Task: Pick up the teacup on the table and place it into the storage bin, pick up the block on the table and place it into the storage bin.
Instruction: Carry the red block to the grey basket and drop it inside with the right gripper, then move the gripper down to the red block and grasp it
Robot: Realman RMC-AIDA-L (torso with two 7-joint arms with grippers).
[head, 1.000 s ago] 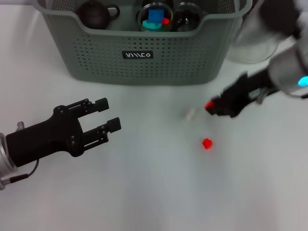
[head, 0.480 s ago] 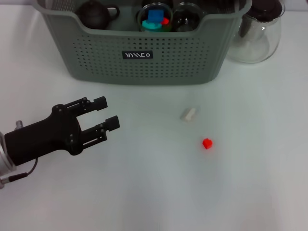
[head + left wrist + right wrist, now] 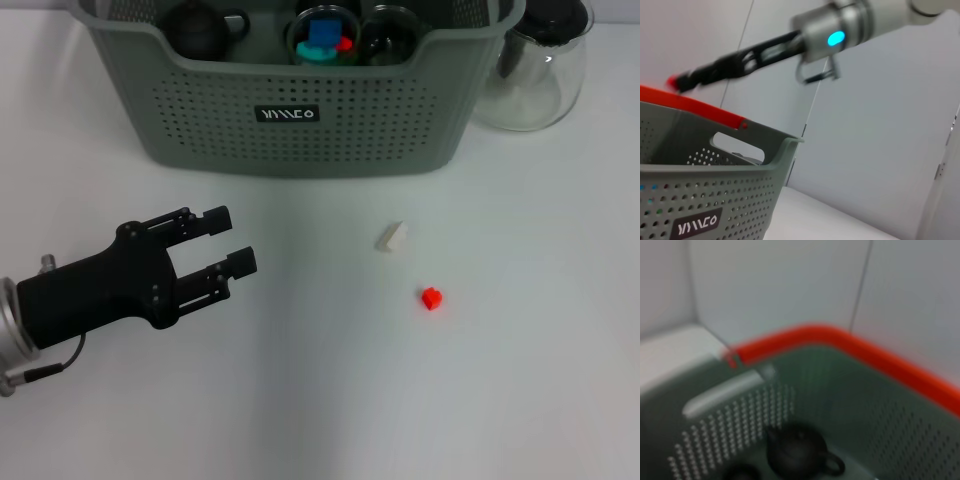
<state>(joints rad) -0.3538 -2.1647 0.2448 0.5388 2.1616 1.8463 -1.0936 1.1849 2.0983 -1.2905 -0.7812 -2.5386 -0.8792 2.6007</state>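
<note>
The grey-green storage bin (image 3: 300, 110) stands at the back of the table. Inside it a teacup (image 3: 322, 40) holds blue, teal and red pieces. A red block (image 3: 431, 297) and a white block (image 3: 392, 237) lie on the table in front of the bin's right half. My left gripper (image 3: 225, 240) hovers open and empty over the table, left of both blocks. The head view does not show my right gripper (image 3: 680, 80). The left wrist view shows it high above the bin (image 3: 715, 200), shut on a small red block (image 3: 674, 80).
A dark teapot (image 3: 200, 28) and a glass cup (image 3: 390, 35) also sit in the bin; the teapot (image 3: 797, 450) shows from above in the right wrist view. A clear glass pitcher (image 3: 530, 65) stands right of the bin. An orange-red edge (image 3: 840, 340) runs along part of the bin's rim.
My right arm, which was beside the white block with something red at its tip, has lifted out of the head view. My left gripper has drifted slightly toward the blocks.
</note>
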